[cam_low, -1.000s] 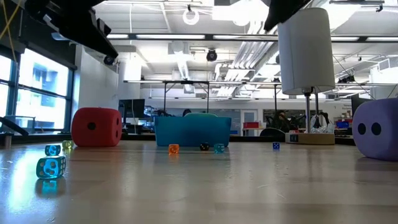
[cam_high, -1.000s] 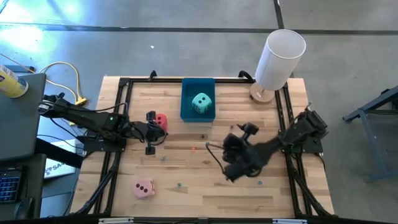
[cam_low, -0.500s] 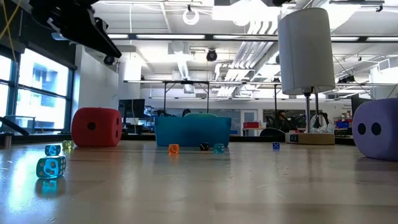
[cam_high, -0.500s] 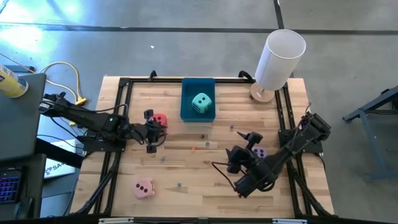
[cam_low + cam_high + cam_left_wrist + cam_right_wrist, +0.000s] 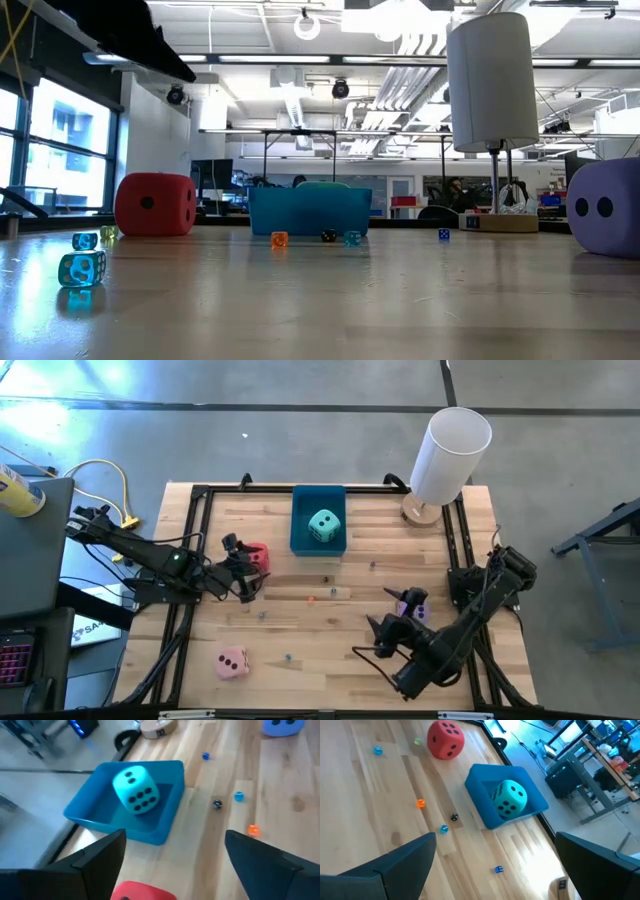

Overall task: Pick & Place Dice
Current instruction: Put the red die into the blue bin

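From above, there are four dice. The teal die sits inside the one blue tray. The red die is just beside the left gripper, whose fingers are apart. The purple die lies near the right gripper, also spread wide. The pink die sits alone near the front edge. One white lamp stands at the back.

From table height, red die, tray and purple die show, with seven tiny dice.

The left wrist shows the teal die in the tray.

The right wrist shows the same, with the red die apart.
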Robot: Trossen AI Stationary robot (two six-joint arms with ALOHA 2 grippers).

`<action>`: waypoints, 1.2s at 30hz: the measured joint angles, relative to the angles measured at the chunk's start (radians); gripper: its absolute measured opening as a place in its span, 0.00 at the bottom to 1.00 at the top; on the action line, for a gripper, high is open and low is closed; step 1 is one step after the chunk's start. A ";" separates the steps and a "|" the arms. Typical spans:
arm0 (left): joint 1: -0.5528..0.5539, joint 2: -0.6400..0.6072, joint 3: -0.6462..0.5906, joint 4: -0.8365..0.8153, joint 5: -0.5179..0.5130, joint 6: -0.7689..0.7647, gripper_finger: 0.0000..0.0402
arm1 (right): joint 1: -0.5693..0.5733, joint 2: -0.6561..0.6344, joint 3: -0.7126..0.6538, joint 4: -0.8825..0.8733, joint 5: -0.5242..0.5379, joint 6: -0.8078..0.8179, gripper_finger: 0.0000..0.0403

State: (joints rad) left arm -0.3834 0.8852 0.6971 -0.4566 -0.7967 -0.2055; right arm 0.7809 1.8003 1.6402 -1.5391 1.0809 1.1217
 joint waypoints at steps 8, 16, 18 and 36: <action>-0.026 0.000 0.000 0.074 0.140 0.099 0.85 | 0.026 0.000 0.000 0.001 0.077 0.020 0.99; -0.113 -0.008 0.000 0.212 0.182 0.208 0.85 | 0.040 0.000 -0.014 0.008 0.026 0.063 0.99; -0.132 -0.008 0.000 0.245 0.131 0.226 0.85 | 0.042 0.000 -0.031 0.009 0.053 0.063 0.99; -0.276 -0.005 0.000 0.262 0.068 0.227 0.88 | 0.009 0.001 -0.118 0.002 0.167 0.033 0.99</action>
State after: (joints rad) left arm -0.6591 0.8799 0.6974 -0.1948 -0.7290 0.0214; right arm 0.7898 1.8011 1.5223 -1.5375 1.2474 1.1548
